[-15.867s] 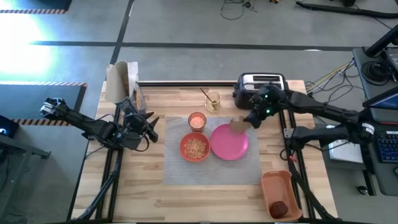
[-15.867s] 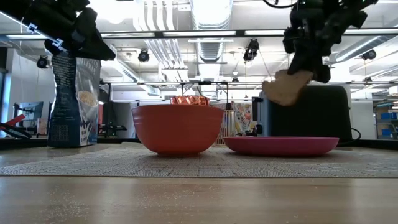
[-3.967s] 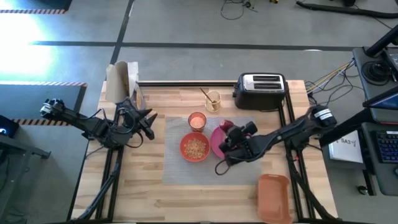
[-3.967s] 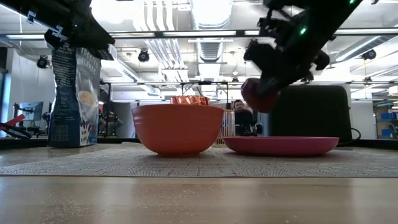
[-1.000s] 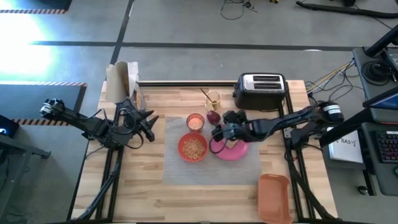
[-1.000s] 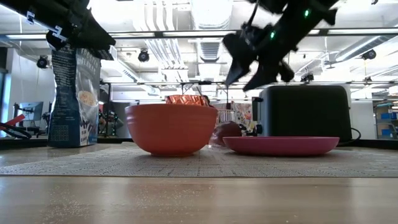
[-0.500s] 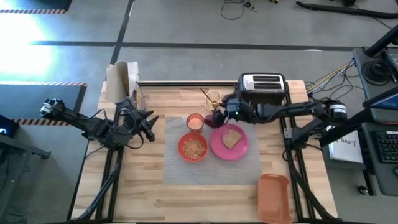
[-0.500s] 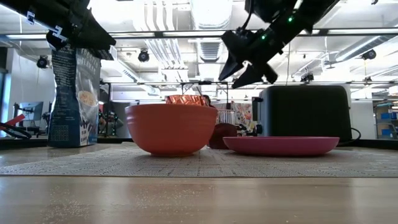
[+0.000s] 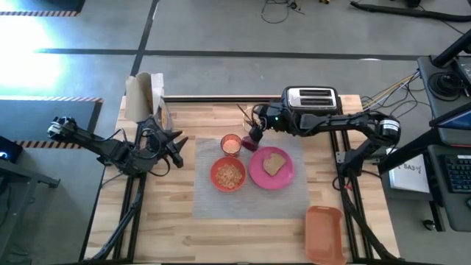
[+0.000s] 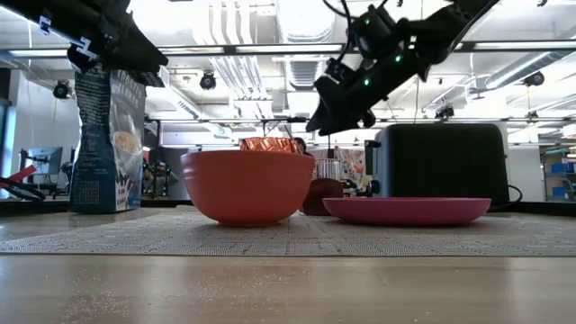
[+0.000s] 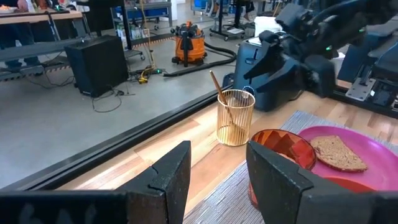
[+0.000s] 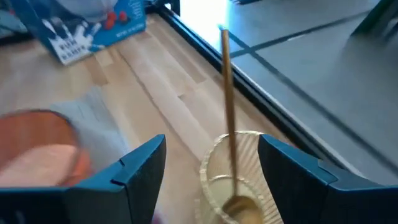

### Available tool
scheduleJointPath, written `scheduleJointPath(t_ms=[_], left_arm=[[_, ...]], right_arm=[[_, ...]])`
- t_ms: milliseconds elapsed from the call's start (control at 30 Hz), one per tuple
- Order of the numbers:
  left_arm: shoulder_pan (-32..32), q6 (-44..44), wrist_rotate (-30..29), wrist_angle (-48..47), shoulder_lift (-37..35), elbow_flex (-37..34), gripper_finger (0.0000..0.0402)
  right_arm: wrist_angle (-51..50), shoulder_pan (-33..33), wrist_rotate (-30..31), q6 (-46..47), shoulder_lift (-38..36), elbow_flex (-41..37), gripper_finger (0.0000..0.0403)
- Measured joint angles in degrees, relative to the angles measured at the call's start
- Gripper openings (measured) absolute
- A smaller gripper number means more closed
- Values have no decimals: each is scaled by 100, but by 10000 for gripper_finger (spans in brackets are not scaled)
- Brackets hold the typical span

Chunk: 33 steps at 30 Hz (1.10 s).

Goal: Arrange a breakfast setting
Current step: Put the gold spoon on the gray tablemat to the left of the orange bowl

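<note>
The pink plate (image 9: 271,171) lies on a grey mat with the toast slice (image 9: 275,163) flat on it. Left of it stand the orange-red bowl (image 9: 230,175), holding cereal, and the small orange cup (image 9: 232,143). The dark red fruit (image 9: 250,145) rests on the mat between cup and plate. The gold spoon (image 12: 226,106) stands bowl-down in a gold wire cup (image 12: 239,180). My right gripper (image 9: 255,131) hovers open just before that cup, with the spoon's handle showing between its fingers untouched. My left gripper (image 9: 176,147) waits open at the table's left.
The black-and-silver toaster (image 9: 309,104) stands at the far edge under my right arm. A cereal bag (image 9: 143,96) stands at the far left corner. An orange tray (image 9: 324,232) lies at the near right. Bare wood lies near the front edge.
My right gripper has gone from over the plate's far side toward the table's far edge, to the wire cup with the spoon. The toast, held in that gripper before, now shows on the plate. The fruit has gone from the orange tray to the mat.
</note>
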Motion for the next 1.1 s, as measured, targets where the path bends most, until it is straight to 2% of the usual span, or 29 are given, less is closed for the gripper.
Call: scheduleJointPath(t_ms=[233,333,400,633,900,1100], left_arm=[[0,614,7,416,53,0,139],[0,894,8,661,87,0,139],[-1,999,4,770,113,0,139],[0,1093,-7,892,118,0,139],[0,1003,-15,898,145,0,139],[-1,1003,-52,896,273,0,139]], right_arm=[[557,-428,-88,-812,314,0,242],[625,-593,-561,-876,425,67,242],[627,-661,-824,-889,544,196,242],[587,-733,-959,-1344,1100,924,242],[-349,-827,-959,-1691,1659,1840,240],[-821,-856,-966,-1856,1783,2208,210]])
